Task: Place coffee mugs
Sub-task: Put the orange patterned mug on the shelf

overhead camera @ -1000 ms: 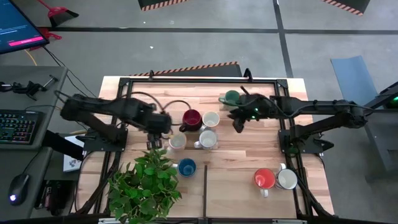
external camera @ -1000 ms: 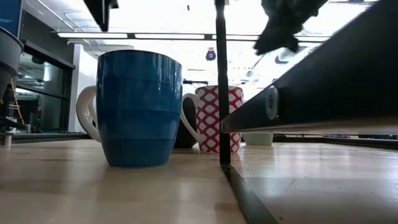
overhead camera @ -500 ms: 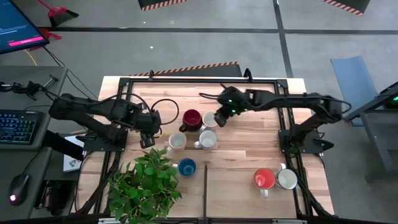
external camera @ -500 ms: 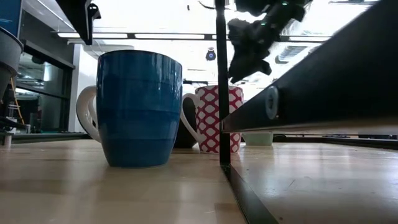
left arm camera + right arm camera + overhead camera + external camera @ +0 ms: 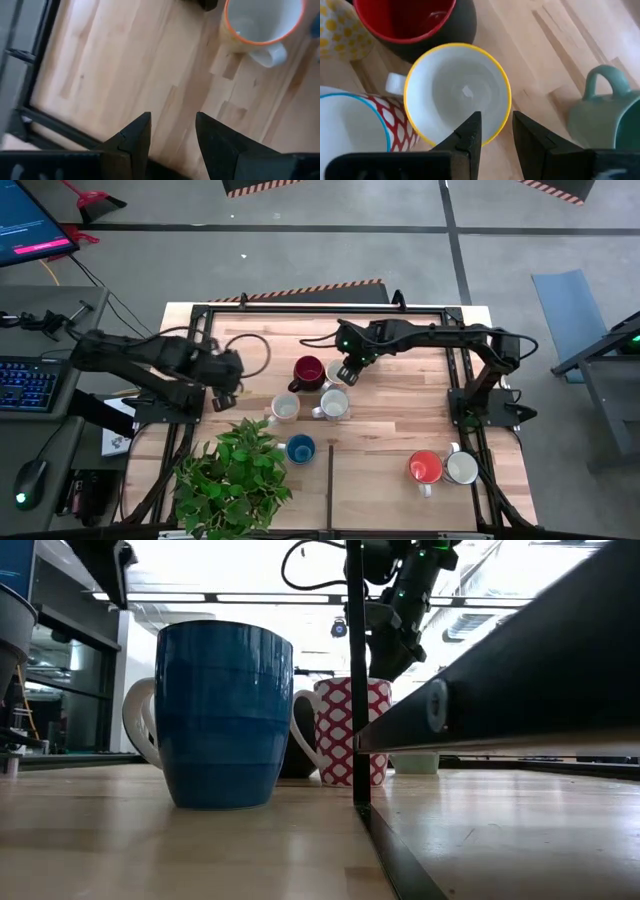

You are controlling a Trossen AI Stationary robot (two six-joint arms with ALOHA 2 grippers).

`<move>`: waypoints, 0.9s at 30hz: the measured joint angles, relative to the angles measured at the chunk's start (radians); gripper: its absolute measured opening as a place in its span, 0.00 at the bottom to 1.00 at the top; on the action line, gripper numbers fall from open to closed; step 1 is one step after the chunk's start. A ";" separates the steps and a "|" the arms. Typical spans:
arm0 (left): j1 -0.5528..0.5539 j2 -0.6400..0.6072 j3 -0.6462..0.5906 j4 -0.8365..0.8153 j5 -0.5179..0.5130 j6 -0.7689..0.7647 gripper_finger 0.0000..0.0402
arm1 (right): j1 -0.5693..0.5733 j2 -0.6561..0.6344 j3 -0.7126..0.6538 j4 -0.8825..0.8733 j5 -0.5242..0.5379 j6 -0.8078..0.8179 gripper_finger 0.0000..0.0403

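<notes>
My right gripper [image 5: 348,370] [image 5: 495,125] is open and hovers over a white mug with a yellow rim [image 5: 457,95] in the cluster at mid-table. One finger is above its hollow and the other outside its rim. Beside it stand a dark red mug [image 5: 308,370], a red-patterned mug [image 5: 350,730] and a green mug [image 5: 602,112], each on its base. My left gripper [image 5: 225,387] [image 5: 172,125] is open over bare wood toward the table's left, with an orange-rimmed white mug [image 5: 262,22] ahead of it. A blue mug [image 5: 300,448] stands nearer, and an orange mug [image 5: 424,468] and a white mug [image 5: 462,468] at near right.
A leafy potted plant [image 5: 235,475] fills the near left corner. A black metal frame [image 5: 330,308] runs around the table, with a rail [image 5: 330,480] splitting the near half. Open wood lies at far left and between the cluster and the near-right mugs.
My right gripper has swung from beside the green mug toward the table's left and come down over the yellow-rimmed mug. My left gripper has drawn back from the mug cluster toward the table's left edge. No mug has moved.
</notes>
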 joint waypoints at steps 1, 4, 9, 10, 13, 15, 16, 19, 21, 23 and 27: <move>-0.007 -0.033 -0.026 0.019 0.000 -0.027 0.36 | 0.000 0.000 0.000 0.004 0.001 0.000 0.22; -0.028 -0.131 -0.122 0.066 0.001 -0.108 0.36 | 0.000 0.000 0.000 0.013 0.001 0.000 0.22; -0.052 -0.231 -0.235 0.134 0.002 -0.200 0.36 | 0.000 0.005 0.000 0.036 0.001 0.000 0.22; -0.053 -0.241 -0.249 0.134 0.002 -0.206 0.36 | 0.000 0.011 0.000 0.043 -0.001 0.000 0.22; -0.053 -0.250 -0.273 0.134 0.002 -0.237 0.36 | 0.000 0.040 -0.001 0.042 -0.009 -0.007 0.22; -0.053 -0.247 -0.277 0.134 0.004 -0.244 0.36 | 0.002 0.053 0.000 0.045 -0.001 0.002 0.22; -0.053 -0.246 -0.277 0.137 0.004 -0.244 0.36 | 0.002 0.057 0.001 0.047 0.006 0.006 0.22; -0.053 -0.236 -0.277 0.142 0.004 -0.243 0.36 | 0.002 0.065 0.002 0.053 0.030 0.016 0.22; -0.053 -0.235 -0.277 0.144 0.004 -0.243 0.36 | 0.001 0.066 0.002 0.052 0.040 0.016 0.22; -0.053 -0.235 -0.277 0.150 0.004 -0.243 0.36 | 0.001 0.067 0.002 0.051 0.040 0.011 0.22; -0.053 -0.235 -0.277 0.167 0.004 -0.243 0.36 | 0.003 0.056 0.000 0.054 0.021 0.021 0.22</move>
